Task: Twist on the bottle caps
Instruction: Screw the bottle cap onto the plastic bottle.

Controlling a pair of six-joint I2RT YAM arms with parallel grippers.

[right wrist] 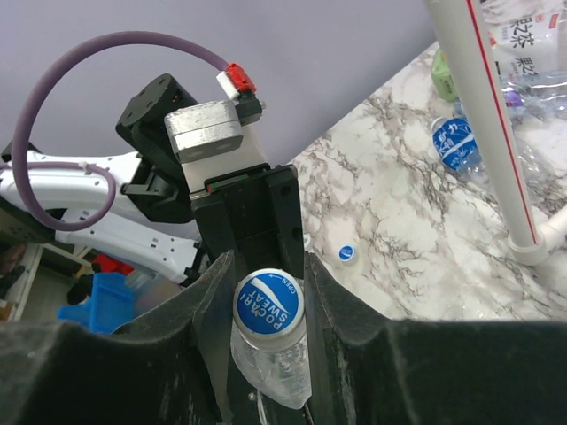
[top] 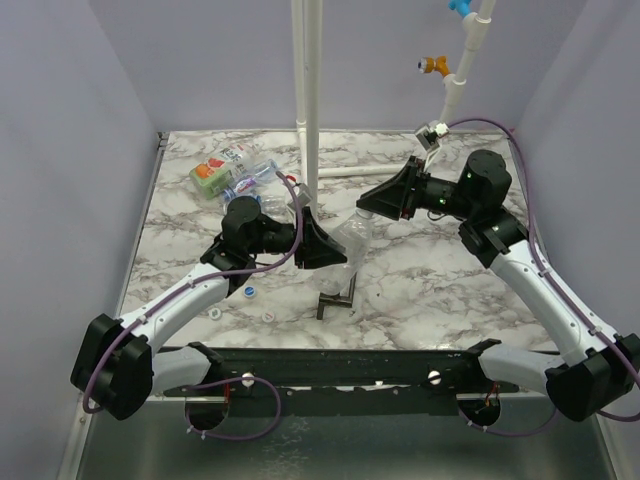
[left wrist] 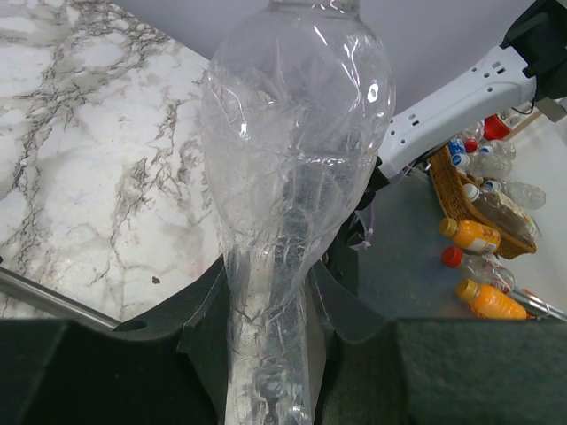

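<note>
A clear plastic bottle [top: 355,237] hangs above the table's middle between my two arms. My left gripper [top: 332,246] is shut on its crumpled lower body [left wrist: 292,150], both fingers pressing in, as the left wrist view [left wrist: 270,305] shows. A blue bottle cap [right wrist: 268,303] printed with white letters sits on the bottle's neck [right wrist: 270,367]. My right gripper [right wrist: 267,274] is shut on that cap, one finger on each side; in the top view it [top: 372,205] meets the bottle from the right. A loose blue cap [top: 248,292] and a white cap [top: 270,316] lie on the marble.
Three more bottles lie at the back left, one with a green and orange label [top: 213,172] and one with a blue label [top: 252,181]. A tall white pipe [top: 305,100] stands behind the held bottle. A black T-shaped tool [top: 335,300] rests near the front.
</note>
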